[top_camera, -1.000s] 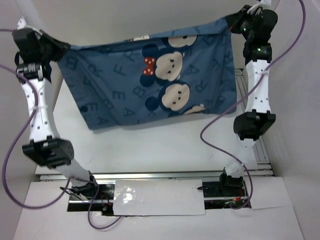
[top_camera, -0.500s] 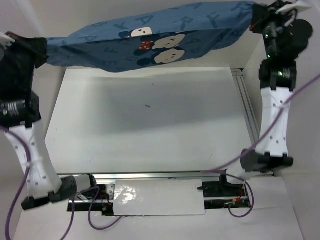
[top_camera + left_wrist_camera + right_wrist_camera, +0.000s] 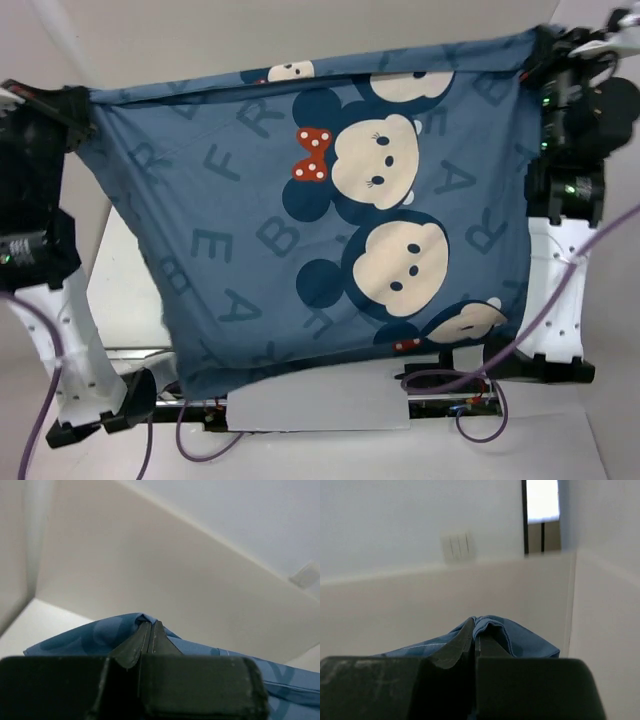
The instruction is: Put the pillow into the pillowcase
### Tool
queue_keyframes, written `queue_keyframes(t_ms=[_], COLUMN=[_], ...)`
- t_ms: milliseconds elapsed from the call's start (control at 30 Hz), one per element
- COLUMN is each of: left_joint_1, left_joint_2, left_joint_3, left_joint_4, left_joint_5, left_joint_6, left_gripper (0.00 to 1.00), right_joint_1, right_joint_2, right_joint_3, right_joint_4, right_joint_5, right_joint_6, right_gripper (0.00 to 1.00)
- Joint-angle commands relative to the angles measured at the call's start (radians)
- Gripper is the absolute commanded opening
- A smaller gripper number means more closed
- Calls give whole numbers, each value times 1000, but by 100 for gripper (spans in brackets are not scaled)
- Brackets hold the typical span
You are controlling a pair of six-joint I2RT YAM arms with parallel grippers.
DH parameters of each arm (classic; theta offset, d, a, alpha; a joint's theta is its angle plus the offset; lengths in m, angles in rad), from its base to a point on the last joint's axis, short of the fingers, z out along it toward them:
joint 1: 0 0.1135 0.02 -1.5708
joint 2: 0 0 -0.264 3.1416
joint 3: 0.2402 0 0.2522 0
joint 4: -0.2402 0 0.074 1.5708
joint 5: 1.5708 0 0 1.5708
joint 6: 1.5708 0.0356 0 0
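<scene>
The dark blue pillowcase (image 3: pixel 330 230) with darker blue letters and mouse faces hangs spread wide in the air, filling most of the top view. My left gripper (image 3: pixel 85 105) is shut on its upper left corner. My right gripper (image 3: pixel 535 48) is shut on its upper right corner. In the left wrist view the closed gripper (image 3: pixel 150 625) pinches a fold of the pillowcase (image 3: pixel 95 635). The right wrist view shows the same: the gripper (image 3: pixel 476 625) clamps blue pillowcase (image 3: pixel 520 637) cloth. The pillow is out of view.
The white table (image 3: pixel 125 270) shows only in a strip left of the hanging cloth. White walls (image 3: pixel 150 570) surround the workspace. A metal rail and the arm bases (image 3: pixel 320 400) run along the near edge. Purple cables (image 3: pixel 450 380) loop by the right base.
Both arms raised the pillowcase toward the camera. It went from hanging low, to stretched nearly edge-on at the back, to a wide sheet covering the table. Both grips stayed shut.
</scene>
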Motion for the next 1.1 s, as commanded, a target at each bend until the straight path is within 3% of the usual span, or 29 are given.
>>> queue_keyframes(t_ms=[0,33,200,300,333,367,400,433,467,500,533,567,600,800,967,1067], left_joint_1=[25,25,-7,-49,-60,-70,-80,-80,-80,-80,-80,-80,-80,-80,-102,-160], left_joint_2=[72,81,135,335,411,492,657,730,791,839,891,902,902,760,544,398], left_joint_3=[-150,-271,-723,-769,-733,-678,-607,-442,-369,-306,-224,-194,-172,-183,-374,-520], left_joint_4=[116,152,450,508,467,421,358,282,171,134,118,95,95,77,77,77], left_joint_5=[-76,-58,-1,-22,-22,-40,-41,-41,-56,-89,-90,-90,-90,-99,-74,-50], left_joint_6=[1,-14,-50,-59,-59,-59,-41,-50,-50,-50,-50,-50,-50,-31,-41,-60], left_gripper=[0,0,0,0,9,37,43,50,55,87,100,100,100,100,100,100], right_joint_1=[-30,-30,-16,39,65,65,79,79,79,79,88,99,99,128,157,166], right_joint_2=[72,62,130,323,385,446,556,598,627,646,646,631,612,409,206,171], right_joint_3=[-190,-325,-679,-721,-653,-600,-544,-484,-392,-371,-371,-371,-386,-489,-604,-637], right_joint_4=[53,117,303,346,308,267,221,125,87,66,57,56,56,-23,-88,-147], right_joint_5=[126,111,17,38,63,86,86,86,69,69,69,69,92,105,173,143], right_joint_6=[7,31,171,171,160,160,151,151,151,151,139,139,127,77,111,111], right_gripper=[0,0,0,0,0,0,8,40,52,65,85,98,100,100,100,100])
